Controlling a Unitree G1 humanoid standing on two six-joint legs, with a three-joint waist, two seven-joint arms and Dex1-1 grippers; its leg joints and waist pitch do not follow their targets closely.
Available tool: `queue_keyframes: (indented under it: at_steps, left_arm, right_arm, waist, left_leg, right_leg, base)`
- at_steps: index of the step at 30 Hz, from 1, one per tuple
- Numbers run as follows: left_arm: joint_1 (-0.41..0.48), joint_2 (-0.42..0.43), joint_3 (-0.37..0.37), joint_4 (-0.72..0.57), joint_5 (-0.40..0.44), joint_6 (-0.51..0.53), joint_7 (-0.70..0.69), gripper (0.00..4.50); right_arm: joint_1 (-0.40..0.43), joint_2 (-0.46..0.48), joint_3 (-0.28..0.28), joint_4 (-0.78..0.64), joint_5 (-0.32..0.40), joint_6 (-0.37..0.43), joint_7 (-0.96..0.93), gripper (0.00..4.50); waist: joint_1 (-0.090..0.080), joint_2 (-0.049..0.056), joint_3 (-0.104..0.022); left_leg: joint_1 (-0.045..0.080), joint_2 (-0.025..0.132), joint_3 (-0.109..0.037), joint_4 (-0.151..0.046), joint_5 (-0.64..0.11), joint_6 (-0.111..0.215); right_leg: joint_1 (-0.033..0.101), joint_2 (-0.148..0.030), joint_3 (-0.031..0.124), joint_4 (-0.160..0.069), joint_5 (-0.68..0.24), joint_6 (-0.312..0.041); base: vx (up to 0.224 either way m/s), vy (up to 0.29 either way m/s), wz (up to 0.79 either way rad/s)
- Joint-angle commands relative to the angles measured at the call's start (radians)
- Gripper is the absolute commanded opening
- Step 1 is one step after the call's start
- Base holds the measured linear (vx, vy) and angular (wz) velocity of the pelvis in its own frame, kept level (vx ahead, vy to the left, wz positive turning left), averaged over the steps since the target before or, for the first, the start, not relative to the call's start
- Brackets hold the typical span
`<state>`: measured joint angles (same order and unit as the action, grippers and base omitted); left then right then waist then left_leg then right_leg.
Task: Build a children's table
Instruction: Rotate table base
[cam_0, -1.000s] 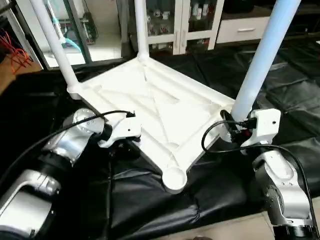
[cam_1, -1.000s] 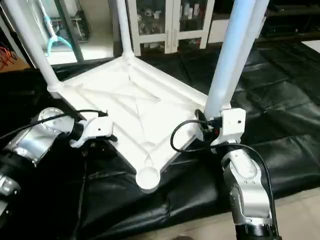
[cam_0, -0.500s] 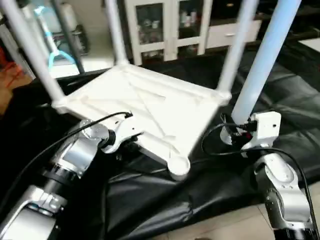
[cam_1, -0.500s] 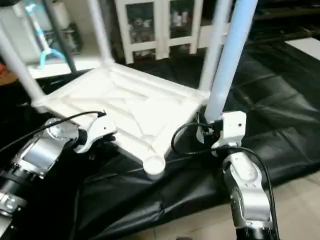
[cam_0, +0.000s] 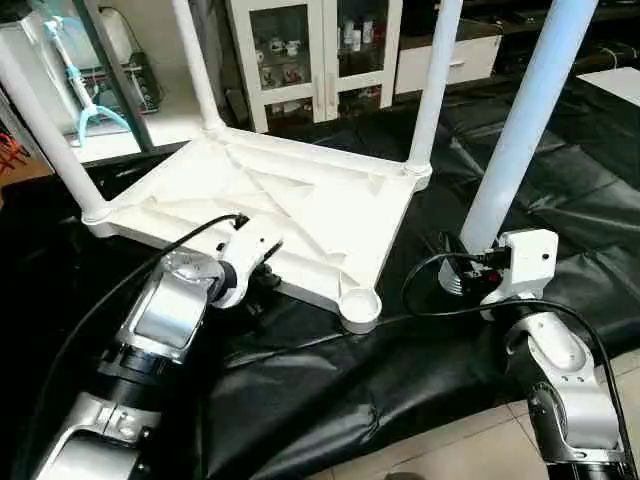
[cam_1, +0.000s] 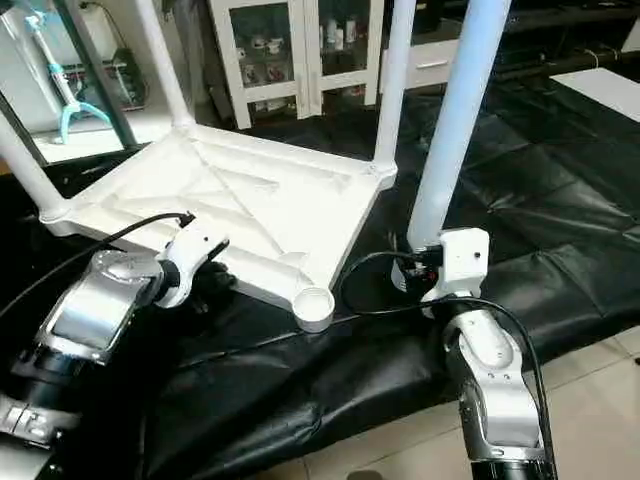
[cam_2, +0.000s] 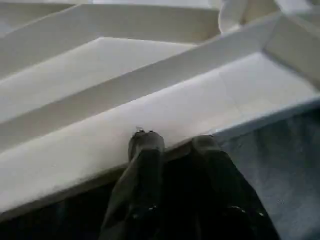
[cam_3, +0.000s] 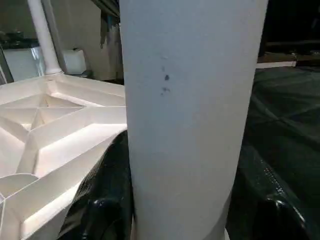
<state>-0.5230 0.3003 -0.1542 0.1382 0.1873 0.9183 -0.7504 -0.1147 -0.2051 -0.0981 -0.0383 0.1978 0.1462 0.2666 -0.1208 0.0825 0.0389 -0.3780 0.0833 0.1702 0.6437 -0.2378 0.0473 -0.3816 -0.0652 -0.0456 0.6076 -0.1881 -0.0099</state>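
Observation:
The children's table lies upside down on a black sheet. Its white tabletop (cam_0: 300, 200) shows the X-ribbed underside. Three white legs stand in corner sockets: one at the left (cam_0: 40, 120), one at the back (cam_0: 195, 60), one at the right (cam_0: 435, 80). The near corner socket (cam_0: 360, 303) is empty. My right gripper (cam_0: 460, 272) is shut on a fourth leg (cam_0: 520, 130), which stands upright on the sheet beside the tabletop's right edge. My left gripper (cam_2: 175, 142) is at the tabletop's near-left rim, fingertips (cam_2: 145, 142) on either side of the rim, its edge between them.
The black sheet (cam_0: 330, 390) covers the floor around the table, with bare tiles (cam_0: 470, 440) at the near right. A white glass-door cabinet (cam_0: 310, 60) and a drawer unit (cam_0: 450, 60) stand at the back. A rack with a blue hanger (cam_0: 85, 100) is at the back left.
The camera has moved, so the whole picture has shifted and the right corner leg now shows apart from the held leg. My left arm reaches further along the near edge. The right grip is unchanged.

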Motion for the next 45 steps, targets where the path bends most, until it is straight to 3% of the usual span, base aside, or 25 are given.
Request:
queue_keyframes:
  at_steps: [1,3,4,5,6,9,11,12,13,17,19,20,21,23,25,27,28,29,30,32,33,34,36,38,45]
  left_arm:
    - [0.062,0.011,-0.032,0.012,-0.010,0.045,-0.007,0.41]
    - [0.106,0.074,-0.128,-0.028,0.018,-0.124,-0.066,0.30]
    - [0.121,0.096,-0.157,-0.042,0.023,-0.189,-0.088,0.24]
    - [0.137,0.121,-0.189,-0.055,0.027,-0.269,-0.116,0.24]
    - [0.146,0.141,-0.212,-0.068,0.033,-0.303,-0.136,0.19]
    - [0.140,0.146,-0.212,-0.113,-0.006,-0.365,-0.180,0.63]
    - [0.120,0.154,-0.205,-0.132,-0.018,-0.361,-0.201,0.64]
    - [0.110,0.157,-0.200,-0.136,-0.024,-0.369,-0.206,0.64]
    - [0.099,0.159,-0.192,-0.137,-0.040,-0.407,-0.227,1.00]
    - [0.021,0.200,-0.176,-0.064,-0.065,-0.545,-0.264,1.11]
    - [-0.013,0.226,-0.187,-0.010,-0.048,-0.643,-0.293,1.50]
    - [-0.013,0.226,-0.187,-0.010,-0.048,-0.643,-0.293,1.44]
    - [-0.040,0.243,-0.203,0.036,-0.020,-0.705,-0.295,1.44]
    - [-0.104,0.262,-0.233,0.140,0.030,-0.849,-0.277,1.57]
    - [-0.181,0.253,-0.255,0.255,0.066,-0.987,-0.230,1.85]
    - [-0.204,0.253,-0.269,0.294,0.071,-1.031,-0.242,1.83]
    - [-0.219,0.258,-0.286,0.323,0.074,-1.069,-0.270,1.92]
    - [-0.245,0.274,-0.332,0.385,0.106,-1.150,-0.317,1.92]
    - [-0.246,0.275,-0.335,0.390,0.107,-1.154,-0.322,1.92]
    - [-0.268,0.275,-0.363,0.462,0.125,-1.218,-0.360,1.92]
    - [-0.284,0.272,-0.376,0.512,0.138,-1.270,-0.372,1.92]
    - [-0.289,0.272,-0.381,0.525,0.142,-1.280,-0.375,1.92]
    - [-0.323,0.270,-0.414,0.607,0.176,-1.345,-0.401,1.92]
    - [-0.341,0.267,-0.424,0.640,0.190,-1.369,-0.392,1.92]
    - [-0.439,0.204,-0.455,0.833,0.288,-1.447,-0.203,1.92]
  right_arm:
    - [0.004,0.004,0.006,-0.036,-0.007,-0.012,0.001,1.90]
    - [0.005,0.004,0.009,-0.036,-0.009,-0.012,0.002,1.90]
    - [0.006,0.004,0.010,-0.036,-0.010,-0.012,0.002,1.90]
    - [0.006,0.002,0.012,-0.036,-0.011,-0.012,0.002,1.90]
    - [0.007,0.001,0.013,-0.036,-0.012,-0.012,0.003,1.90]
    - [0.010,-0.003,0.012,-0.038,-0.011,-0.010,0.004,1.90]
    - [0.010,-0.006,0.011,-0.038,-0.011,-0.009,0.005,1.90]
    - [0.011,-0.006,0.011,-0.038,-0.011,-0.009,0.005,1.90]
    - [0.012,-0.008,0.011,-0.038,-0.012,-0.009,0.006,1.90]
    - [0.015,-0.013,0.012,-0.039,-0.012,-0.008,0.007,1.90]
    - [0.017,-0.013,0.012,-0.041,-0.013,-0.008,0.007,1.90]
    - [0.017,-0.013,0.012,-0.041,-0.013,-0.008,0.007,1.90]
    - [0.018,-0.013,0.011,-0.043,-0.014,-0.007,0.007,1.90]
    - [0.021,-0.013,0.010,-0.047,-0.015,-0.006,0.006,1.90]
    - [0.031,-0.013,0.007,-0.058,-0.016,-0.005,0.001,1.90]
    - [0.035,-0.013,0.006,-0.062,-0.017,-0.004,-0.002,1.90]
    - [0.039,-0.012,0.005,-0.066,-0.017,-0.003,-0.004,1.90]
    - [0.048,-0.012,0.003,-0.076,-0.018,-0.003,-0.009,1.90]
    - [0.049,-0.012,0.002,-0.077,-0.018,-0.003,-0.010,1.90]
    - [0.059,-0.011,-0.001,-0.088,-0.019,-0.001,-0.017,1.90]
    - [0.066,-0.010,-0.003,-0.095,-0.020,0.001,-0.021,1.90]
    - [0.069,-0.010,-0.004,-0.099,-0.020,0.001,-0.022,1.90]
    - [0.090,-0.009,-0.012,-0.126,-0.020,0.010,-0.034,1.90]
    - [0.097,-0.009,-0.015,-0.135,-0.019,0.012,-0.036,1.90]
    - [0.111,-0.013,-0.015,-0.154,-0.018,0.022,-0.042,1.90]
  waist:
    - [0.014,-0.018,-0.043]
    - [0.016,-0.014,-0.045]
    - [0.014,-0.012,-0.048]
    - [0.024,-0.009,-0.048]
    - [0.019,-0.009,-0.051]
    - [0.032,-0.006,-0.053]
    - [0.051,-0.006,-0.055]
    - [0.058,-0.004,-0.054]
    - [0.064,-0.006,-0.053]
    - [0.079,-0.006,-0.052]
    - [0.081,-0.004,-0.052]
    - [0.081,-0.004,-0.052]
    - [0.080,0.001,-0.055]
    - [0.082,0.001,-0.055]
    - [0.084,0.013,-0.059]
    - [0.083,0.007,-0.058]
    - [0.085,0.016,-0.056]
    - [0.084,0.029,-0.055]
    - [0.083,0.021,-0.055]
    - [0.079,0.022,-0.058]
    - [0.075,0.031,-0.061]
    - [0.075,0.031,-0.059]
    - [0.069,0.045,-0.059]
    - [0.067,0.042,-0.058]
    - [0.054,0.045,-0.057]
  left_leg:
    - [-0.008,0.133,-0.086,-0.095,-0.289,0.053]
    - [-0.016,0.137,-0.090,-0.100,-0.262,0.075]
    - [-0.011,0.139,-0.085,-0.101,-0.228,0.088]
    - [-0.009,0.142,-0.090,-0.102,-0.214,0.100]
    - [-0.010,0.142,-0.086,-0.103,-0.176,0.115]
    - [0.000,0.147,-0.081,-0.101,-0.103,0.129]
    - [0.008,0.149,-0.076,-0.100,-0.068,0.128]
    - [0.010,0.148,-0.076,-0.102,-0.070,0.124]
    - [0.014,0.147,-0.072,-0.103,-0.087,0.113]
    - [0.021,0.143,-0.066,-0.108,-0.155,0.064]
    - [0.016,0.142,-0.070,-0.110,-0.148,0.054]
    - [0.016,0.142,-0.070,-0.110,-0.148,0.054]
    - [0.015,0.143,-0.070,-0.108,-0.124,0.052]
    - [0.015,0.138,-0.067,-0.105,-0.114,0.064]
    - [0.018,0.143,-0.070,-0.104,-0.115,0.049]
    - [0.016,0.145,-0.070,-0.106,-0.119,0.047]
    - [0.018,0.143,-0.068,-0.107,-0.137,0.044]
    - [0.016,0.143,-0.070,-0.107,-0.147,0.036]
    - [0.017,0.142,-0.068,-0.108,-0.152,0.037]
    - [0.015,0.144,-0.067,-0.105,-0.133,0.038]
    - [0.015,0.142,-0.067,-0.101,-0.115,0.049]
    - [0.014,0.142,-0.068,-0.101,-0.114,0.052]
    - [0.013,0.143,-0.069,-0.100,-0.127,0.056]
    - [0.014,0.144,-0.069,-0.104,-0.145,0.054]
    - [0.008,0.145,-0.071,-0.097,-0.135,0.085]
  right_leg:
    - [0.038,-0.119,0.057,-0.091,-0.337,-0.231]
    - [0.039,-0.117,0.056,-0.088,-0.289,-0.224]
    - [0.039,-0.114,0.053,-0.081,-0.216,-0.235]
    - [0.038,-0.114,0.051,-0.084,-0.193,-0.233]
    - [0.044,-0.112,0.049,-0.073,-0.120,-0.243]
    - [0.044,-0.113,0.046,-0.062,-0.002,-0.269]
    - [0.042,-0.112,0.045,-0.055,0.053,-0.285]
    - [0.042,-0.113,0.045,-0.055,0.049,-0.286]
    - [0.037,-0.111,0.045,-0.058,0.033,-0.288]
    - [0.034,-0.108,0.046,-0.060,-0.008,-0.284]
    - [0.040,-0.112,0.046,-0.058,0.007,-0.279]
    - [0.040,-0.112,0.046,-0.058,0.007,-0.279]
    - [0.043,-0.116,0.046,-0.051,0.043,-0.281]
    - [0.041,-0.113,0.045,-0.056,0.055,-0.269]
    - [0.046,-0.117,0.043,-0.049,0.080,-0.272]
    - [0.046,-0.118,0.043,-0.049,0.085,-0.276]
    - [0.042,-0.116,0.042,-0.055,0.066,-0.273]
    - [0.047,-0.120,0.043,-0.051,0.065,-0.277]
    - [0.045,-0.117,0.043,-0.057,0.058,-0.271]
    - [0.050,-0.121,0.044,-0.049,0.094,-0.278]
    - [0.050,-0.121,0.042,-0.046,0.117,-0.277]
    - [0.049,-0.121,0.042,-0.047,0.118,-0.278]
    - [0.052,-0.123,0.041,-0.047,0.114,-0.276]
    - [0.051,-0.122,0.040,-0.049,0.100,-0.278]
    - [0.055,-0.126,0.040,-0.052,0.065,-0.273]
  base:
    - [0.000,0.000,0.00]
    - [0.000,0.000,0.00]
    - [0.000,0.000,0.00]
    - [0.000,0.000,0.00]
    - [0.055,-0.006,0.04]
    - [0.000,0.000,0.00]
    - [0.000,0.000,0.00]
    - [0.000,0.000,0.00]
    - [0.000,0.000,0.00]
    - [0.000,0.000,0.00]
    - [0.000,0.000,0.00]
    - [0.000,0.000,0.00]
    - [0.000,0.000,0.00]
    - [0.000,0.000,0.00]
    - [0.000,0.000,0.00]
    - [0.000,0.000,0.00]
    - [0.000,0.000,0.00]
    - [0.000,0.000,0.00]
    - [0.000,0.000,0.00]
    - [0.000,0.000,0.00]
    - [0.000,0.000,0.00]
    - [0.000,0.000,0.00]
    - [0.000,0.000,0.00]
    - [0.000,0.000,0.00]
    - [0.000,0.000,0.00]
